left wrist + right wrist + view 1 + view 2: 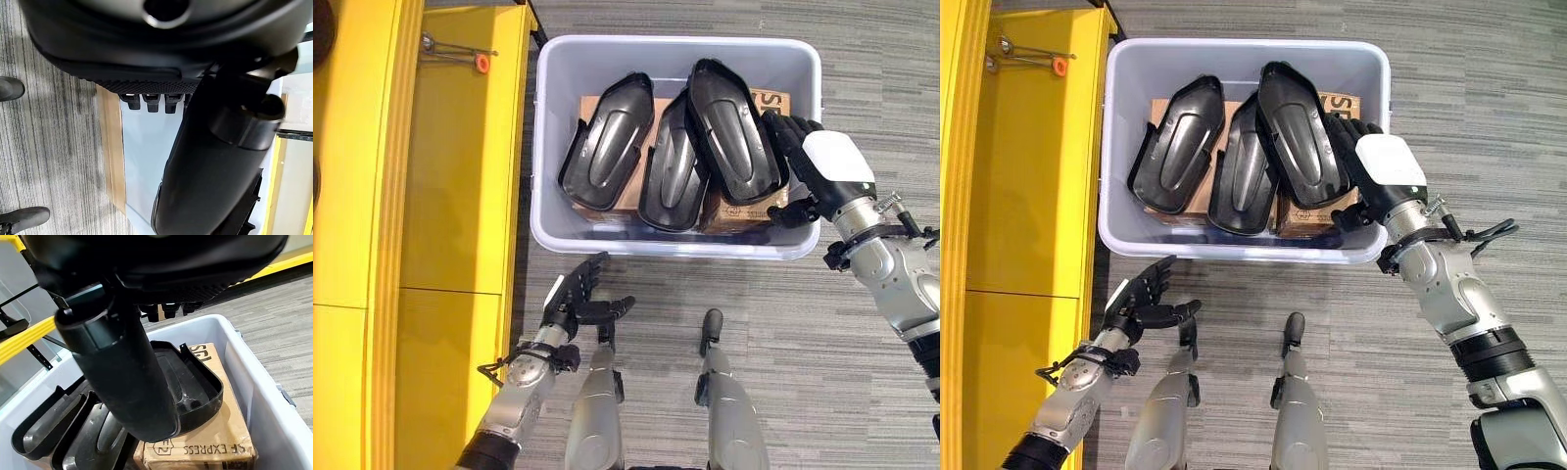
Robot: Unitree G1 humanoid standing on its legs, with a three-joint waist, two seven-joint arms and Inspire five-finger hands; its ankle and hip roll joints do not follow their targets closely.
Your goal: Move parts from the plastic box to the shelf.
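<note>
Plastic box (548, 147): pale grey-white, standing on the grey striped carpet floor (862, 323) right of the yellow shelf (460, 196).
Parts: three black moulded shells lean side by side inside the box on cardboard cartons (744, 211); the left part (607, 142) lies apart, the middle part (671, 166) and the right part (734, 127) overlap each other.
Right robot hand (827, 166): reaches over the box's right rim, with its dark fingers (783, 132) against the right part's right edge. Whether they grip the part I cannot tell; the hand's white cover faces up.
Left robot hand (576, 294): hangs low over the floor just near of the box's near wall, fingers relaxed and spread, grasping nothing.
Shelf detail: a metal rod with an orange tip (481, 63) lies at its far end.
</note>
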